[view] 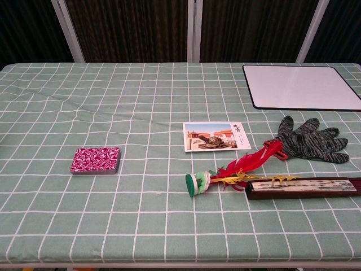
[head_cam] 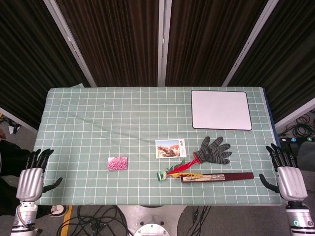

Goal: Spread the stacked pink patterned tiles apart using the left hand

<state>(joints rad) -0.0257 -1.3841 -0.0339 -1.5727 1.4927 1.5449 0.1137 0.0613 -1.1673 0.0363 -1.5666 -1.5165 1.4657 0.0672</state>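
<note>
Lower left of chest view: neat stack of thin pink swirl-patterned tiles (view: 95, 160) on green checked cloth (view: 141, 101). Prob. light, stiff, slick; push top edge sideways. Left hand (head_cam: 30, 183) released, fingers apart, holding nothing, well apart from stack.

Green checked table (head_cam: 98, 118), tiles (head_cam: 117, 163), postcard (head_cam: 171, 148), glove (head_cam: 214, 150)

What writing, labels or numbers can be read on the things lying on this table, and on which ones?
Postcard: a large character and lines of small print at its right edge, too small and blurred to read.
Pink patterned tiles: only a swirl pattern, no text.
Whiteboard: blank.
Glove, feathered shuttlecock and long flat box: no legible text.
</note>
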